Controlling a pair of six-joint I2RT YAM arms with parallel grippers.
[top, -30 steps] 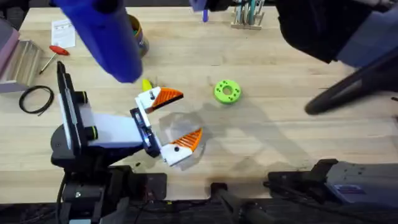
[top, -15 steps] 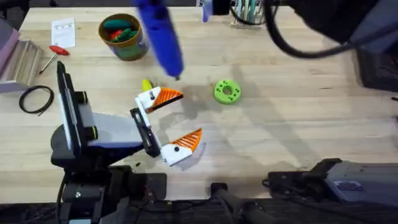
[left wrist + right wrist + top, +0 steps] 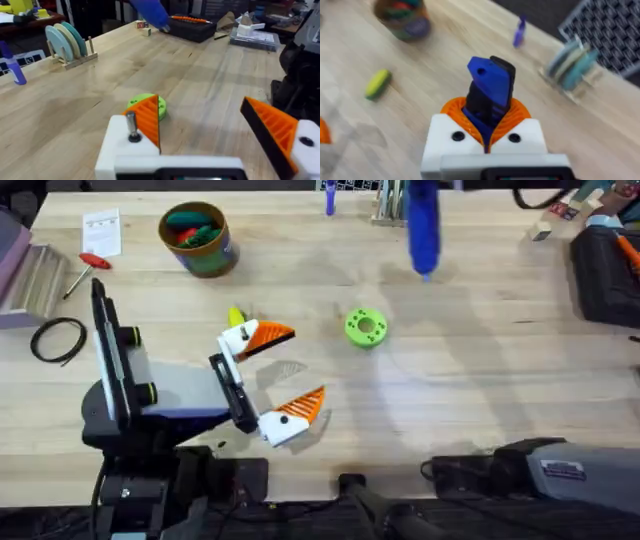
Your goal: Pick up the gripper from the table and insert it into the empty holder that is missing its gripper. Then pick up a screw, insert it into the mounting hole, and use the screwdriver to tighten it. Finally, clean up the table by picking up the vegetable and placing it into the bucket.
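Observation:
My left gripper [image 3: 300, 365] rests low over the table, open, and both white fingers carry an orange wedge pad [image 3: 147, 120]. A metal screw [image 3: 131, 124] stands up out of the white holder beside one pad. The blue screwdriver [image 3: 422, 225] hangs over the back middle of the table. My right gripper [image 3: 487, 120] is shut on the screwdriver [image 3: 490, 85]. The yellow-green vegetable [image 3: 236, 315] lies just behind my left gripper's far finger, also seen as the vegetable [image 3: 377, 82] in the right wrist view. The bucket [image 3: 197, 238] stands at the back left with toys inside.
A green disc [image 3: 365, 326] lies right of my left gripper. A red-handled screwdriver [image 3: 92, 262], a paper and a black cable ring [image 3: 58, 338] lie at the left. A plate rack [image 3: 395, 205] and a black case [image 3: 605, 270] stand at the back.
The blue screwdriver has swung from above my left gripper to the right and back, uncovering the bucket. My left arm has stayed still.

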